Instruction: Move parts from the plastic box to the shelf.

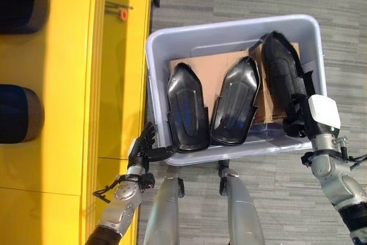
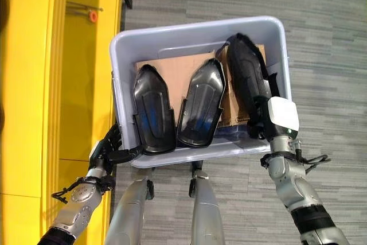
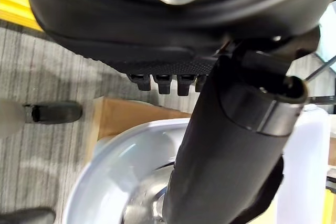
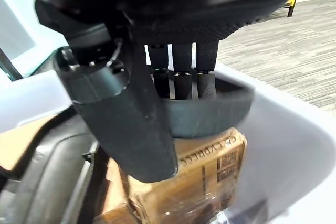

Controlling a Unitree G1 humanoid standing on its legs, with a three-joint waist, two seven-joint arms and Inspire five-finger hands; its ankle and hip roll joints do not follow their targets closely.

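Note:
A pale plastic box point(image 1: 229, 24) sits in front of me on the grey carpet. Three long black moulded parts lie in it on cardboard point(image 1: 215, 67): one left point(image 1: 186, 110), one in the middle point(image 1: 235, 104), one right point(image 1: 281, 67). The right part leans up against the box's right wall. My right hand point(image 1: 298, 120) is closing on that part's near end; in the right wrist view its fingers point(image 4: 181, 77) curl over the part's black edge point(image 4: 215, 116). My left hand point(image 1: 143, 144) rests open at the box's near left corner, its thumb point(image 3: 231, 145) hooked over the rim point(image 3: 121, 150).
The yellow shelf point(image 1: 69, 84) runs along the left, close against the box. Two dark rounded parts point(image 1: 17, 1) point(image 1: 17, 113) lie on it at the far left. A small orange piece point(image 1: 123, 14) sits on a lower level. A wrapped carton point(image 4: 210, 166) lies under the right part.

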